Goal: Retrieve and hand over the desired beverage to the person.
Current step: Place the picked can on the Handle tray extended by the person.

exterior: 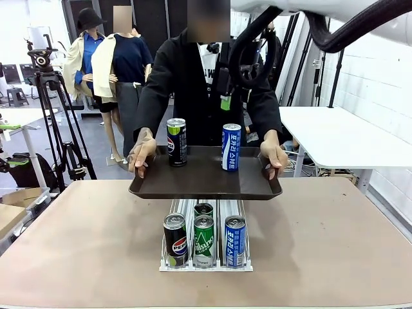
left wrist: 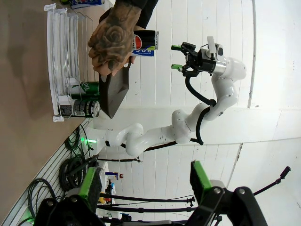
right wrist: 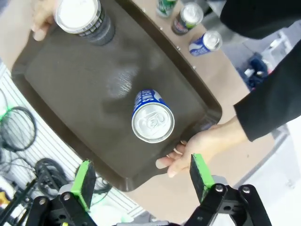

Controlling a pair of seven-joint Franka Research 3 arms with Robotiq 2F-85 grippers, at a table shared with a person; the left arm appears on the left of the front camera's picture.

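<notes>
Nearest the robot, on the brown surface, stands a white wire can rack. Its front row holds three upright cans: a black Pepsi can at the left, a green can in the middle and a blue can at the right. A fourth can, green-topped, stands behind the middle one.

Above the rack's far end, clear of the surface, the person holds a dark brown tray level. One hand grips the tray's left edge and the other hand grips its right edge. Two cans stand upright on the tray, well apart: a black tray can toward the left and a blue-and-white tray can toward the right. The person wears a black open jacket and stands at the far side of the surface.

The right claw hangs above the tray, looking straight down. Its green-padded fingers are spread wide and grip nothing. The blue-and-white tray can sits below and between them, its silver top facing up, with no contact visible. In the left wrist view the right arm shows well above the tray.

The left claw is likewise spread wide and empty, off to the side of the surface, pointed toward the tray's edge and the white wall beyond.
</notes>
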